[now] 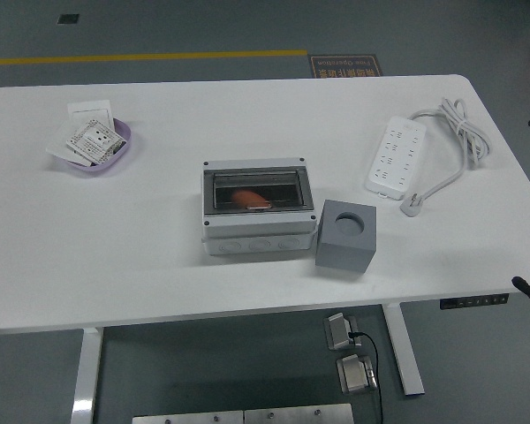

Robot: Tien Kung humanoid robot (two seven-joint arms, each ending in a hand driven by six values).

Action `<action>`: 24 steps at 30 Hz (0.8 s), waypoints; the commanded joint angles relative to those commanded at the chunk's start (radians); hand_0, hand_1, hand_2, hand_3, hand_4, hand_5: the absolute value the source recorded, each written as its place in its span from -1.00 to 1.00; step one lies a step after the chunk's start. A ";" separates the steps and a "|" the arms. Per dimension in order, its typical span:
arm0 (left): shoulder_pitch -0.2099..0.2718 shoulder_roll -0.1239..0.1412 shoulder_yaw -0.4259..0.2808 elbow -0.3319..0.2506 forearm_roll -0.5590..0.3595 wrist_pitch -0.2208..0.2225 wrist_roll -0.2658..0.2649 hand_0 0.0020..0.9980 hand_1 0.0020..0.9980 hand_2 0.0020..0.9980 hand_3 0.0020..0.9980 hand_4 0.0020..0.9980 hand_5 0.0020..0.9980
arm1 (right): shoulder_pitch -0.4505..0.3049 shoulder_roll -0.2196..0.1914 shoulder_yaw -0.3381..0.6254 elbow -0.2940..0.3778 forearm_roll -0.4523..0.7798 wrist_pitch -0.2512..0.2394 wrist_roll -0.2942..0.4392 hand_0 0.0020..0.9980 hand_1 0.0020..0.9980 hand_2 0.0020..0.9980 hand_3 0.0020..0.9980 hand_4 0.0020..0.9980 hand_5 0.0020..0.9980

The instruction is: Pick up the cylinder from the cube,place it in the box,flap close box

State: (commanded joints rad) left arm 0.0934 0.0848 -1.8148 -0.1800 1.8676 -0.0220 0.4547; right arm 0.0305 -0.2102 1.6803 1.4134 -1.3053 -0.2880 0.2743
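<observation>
The white counter (159,265) fills most of the head view, its near edge running along the lower part of the picture and its far edge near the top. Close to the middle stands the box (258,210), a pale grey housing with a dark see-through flap lying shut over its window. Through that flap an orange cylinder (250,200) shows, lying inside the box. Just beside the box's right front corner, nearly touching it, sits the grey cube (345,238), turned a little askew; the round hole in its top is empty.

Toward the far left lies a shallow lilac dish (122,152) holding white packets, well apart from the box. Toward the far right lies a white power strip (395,158) with its cable (464,132) looped near the counter's right edge and its plug resting on the surface between the strip and the cube.

Wide bare surface lies to the left of the box, in front of it down to the near edge, and behind it to the far edge. The narrowest gap is between cube and box.

At the picture's right border, level with the power strip, a small dark tip of the right hand (523,286) pokes in; I cannot tell whether it is clenched or released. The left hand does not show.
</observation>
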 joint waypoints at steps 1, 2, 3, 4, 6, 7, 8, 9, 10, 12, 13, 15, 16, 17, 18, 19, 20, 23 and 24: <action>0.001 -0.002 0.001 0.000 -0.002 0.000 0.000 0.30 0.39 0.35 0.41 0.55 0.05 | -0.002 0.002 0.001 0.000 0.000 0.000 0.000 0.40 0.23 0.31 0.44 0.88 0.27; 0.002 -0.003 0.002 0.000 -0.004 0.000 0.001 0.30 0.39 0.35 0.41 0.55 0.05 | -0.004 0.003 0.001 0.000 0.000 0.000 0.000 0.40 0.24 0.31 0.44 0.89 0.26; 0.002 -0.004 0.003 0.000 -0.006 0.000 0.001 0.30 0.39 0.35 0.41 0.55 0.05 | -0.005 0.004 0.001 -0.001 0.000 0.000 0.000 0.40 0.24 0.31 0.44 0.89 0.26; 0.002 -0.004 0.004 0.000 -0.009 0.000 0.001 0.30 0.39 0.35 0.41 0.55 0.05 | -0.007 0.005 0.002 -0.001 -0.002 0.000 0.000 0.40 0.24 0.31 0.44 0.89 0.26; 0.003 -0.005 0.005 0.000 -0.011 0.000 0.001 0.30 0.39 0.35 0.41 0.55 0.05 | -0.008 0.006 0.002 -0.002 -0.005 0.000 -0.001 0.40 0.24 0.31 0.44 0.89 0.26; 0.003 -0.004 0.005 0.000 -0.012 0.001 0.001 0.30 0.39 0.35 0.41 0.55 0.05 | -0.008 0.006 0.002 -0.002 -0.007 0.000 -0.001 0.40 0.24 0.31 0.44 0.89 0.26; 0.003 -0.004 0.005 0.000 -0.012 0.001 0.001 0.30 0.39 0.35 0.41 0.55 0.05 | -0.008 0.007 0.003 -0.002 -0.009 -0.001 -0.002 0.40 0.23 0.31 0.44 0.89 0.25; 0.004 -0.004 0.004 0.000 -0.012 0.001 0.002 0.30 0.39 0.35 0.41 0.55 0.05 | -0.008 0.008 0.003 -0.001 -0.011 -0.001 -0.002 0.40 0.23 0.31 0.44 0.89 0.25; 0.004 -0.004 0.003 0.000 -0.012 0.001 0.002 0.30 0.39 0.35 0.41 0.55 0.05 | -0.008 0.009 0.004 -0.001 -0.013 -0.002 -0.003 0.40 0.23 0.31 0.44 0.89 0.25; 0.004 -0.004 0.003 0.000 -0.013 0.001 0.003 0.30 0.39 0.35 0.41 0.55 0.05 | -0.008 0.011 0.004 -0.001 -0.017 -0.003 -0.004 0.40 0.23 0.31 0.44 0.89 0.25; 0.004 -0.004 0.004 0.000 -0.015 0.001 0.003 0.30 0.39 0.35 0.41 0.55 0.05 | -0.008 0.011 0.004 -0.001 -0.020 -0.003 -0.005 0.40 0.23 0.31 0.44 0.89 0.25; 0.005 -0.005 0.005 0.000 -0.017 0.001 0.003 0.30 0.39 0.35 0.41 0.55 0.05 | -0.008 0.011 0.004 0.000 -0.025 -0.004 -0.007 0.40 0.22 0.31 0.44 0.88 0.24; 0.005 -0.005 0.006 0.000 -0.019 0.001 0.003 0.30 0.39 0.35 0.41 0.55 0.05 | -0.007 0.011 0.004 0.000 -0.027 -0.005 -0.008 0.40 0.22 0.31 0.44 0.88 0.24; 0.005 -0.006 0.007 0.000 -0.020 0.001 0.003 0.30 0.39 0.35 0.41 0.55 0.05 | -0.007 0.011 0.004 0.001 -0.028 -0.005 -0.008 0.40 0.22 0.31 0.44 0.88 0.24; 0.005 -0.006 0.007 0.000 -0.020 0.001 0.003 0.30 0.39 0.35 0.41 0.55 0.05 | -0.007 0.011 0.004 0.002 -0.029 -0.005 -0.009 0.40 0.22 0.31 0.44 0.88 0.24; 0.005 -0.007 0.007 0.000 -0.020 0.001 0.003 0.30 0.39 0.35 0.41 0.55 0.05 | -0.007 0.011 0.003 0.002 -0.030 -0.006 -0.009 0.40 0.22 0.31 0.44 0.88 0.24; 0.005 -0.007 0.006 0.000 -0.020 0.001 0.003 0.30 0.39 0.35 0.41 0.55 0.05 | -0.007 0.010 0.002 0.002 -0.031 -0.006 -0.010 0.41 0.22 0.31 0.44 0.88 0.23; 0.007 -0.006 0.004 0.000 -0.019 0.002 0.003 0.30 0.39 0.35 0.41 0.55 0.05 | -0.009 0.010 0.001 0.003 -0.034 -0.007 -0.011 0.41 0.22 0.31 0.44 0.88 0.23; 0.007 -0.006 0.003 0.000 -0.019 0.002 0.003 0.30 0.39 0.35 0.41 0.55 0.05 | -0.009 0.010 0.001 0.003 -0.036 -0.007 -0.012 0.41 0.22 0.31 0.44 0.88 0.23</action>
State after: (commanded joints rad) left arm 0.1005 0.0788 -1.8121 -0.1800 1.8489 -0.0199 0.4576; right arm 0.0210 -0.2004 1.6809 1.4159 -1.3410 -0.2951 0.2625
